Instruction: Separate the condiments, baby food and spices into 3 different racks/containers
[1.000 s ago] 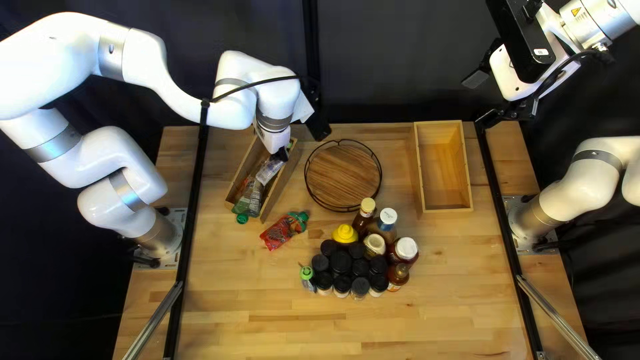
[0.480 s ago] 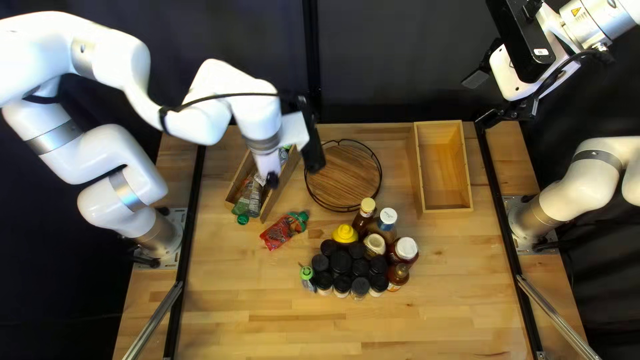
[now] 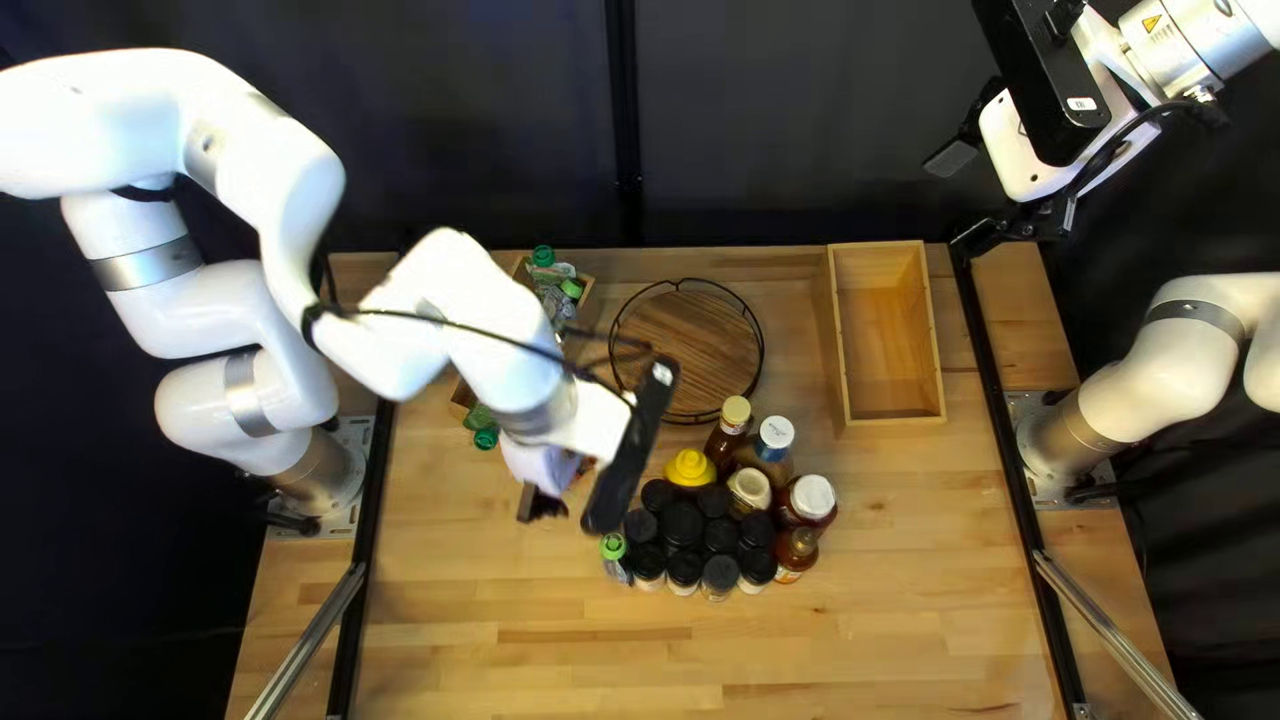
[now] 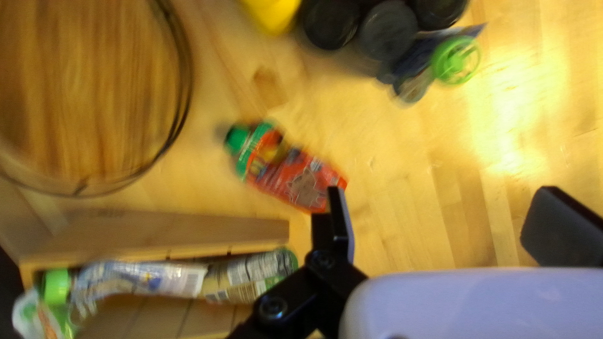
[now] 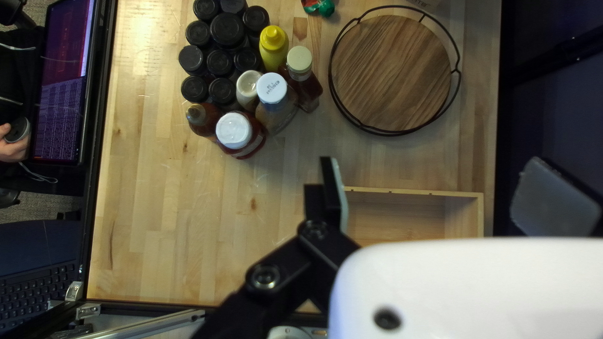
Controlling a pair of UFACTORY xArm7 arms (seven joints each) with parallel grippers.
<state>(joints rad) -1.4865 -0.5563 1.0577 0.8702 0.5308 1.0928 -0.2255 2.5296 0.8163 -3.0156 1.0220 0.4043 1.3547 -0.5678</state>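
Since the red pouch (image 4: 295, 172) lies loose on the desk (image 4: 402, 188) near the wooden box (image 4: 169, 232) holding similar packets (image 4: 144, 277), the left gripper (image 4: 440, 201) hangs with fingers spread, probably to collect it, while the right gripper (image 5: 431, 179) hangs empty, its fingers apart.

My top view looks down at a slant from above the near edge of the desk (image 3: 467, 654) toward the curtain (image 3: 800, 134), and is the widest. My left wrist view looks down from close above the pouch (image 4: 301, 179). My right wrist view looks down from farther off, reaching past the near edge to a screen (image 5: 63, 88). All three share the tray (image 5: 389, 72) and jars (image 5: 226, 29); the wrist views are turned opposite ways.
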